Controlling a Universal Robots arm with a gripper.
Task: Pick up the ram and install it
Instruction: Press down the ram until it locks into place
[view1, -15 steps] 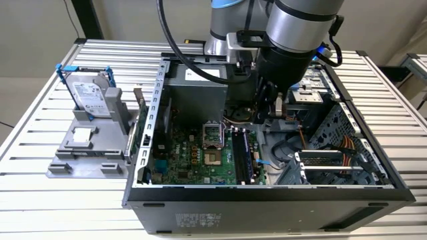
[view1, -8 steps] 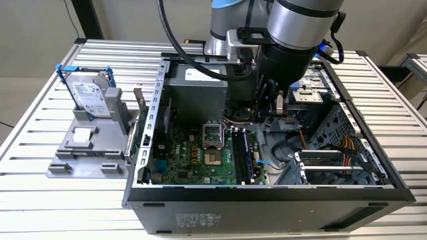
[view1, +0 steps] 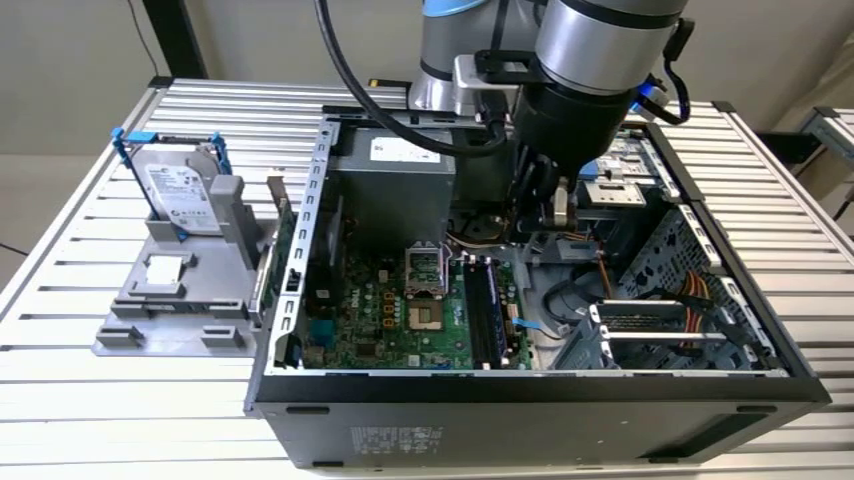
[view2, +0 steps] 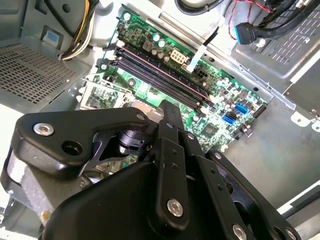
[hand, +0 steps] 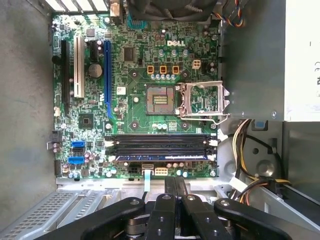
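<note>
My gripper (hand: 175, 187), fingers pressed together on nothing, hangs above the motherboard (hand: 135, 95), the ram (hand: 162, 156) seated in its outermost slot.

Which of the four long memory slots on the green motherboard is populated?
The outermost slot, nearest the gripper: the thin dark blue-green ram stick sits in it. The other three show empty black channels.

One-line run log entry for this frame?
gripper: shut, holding nothing | location: above open case, by motherboard edge | ram: appears seated in slot nearest gripper
</note>
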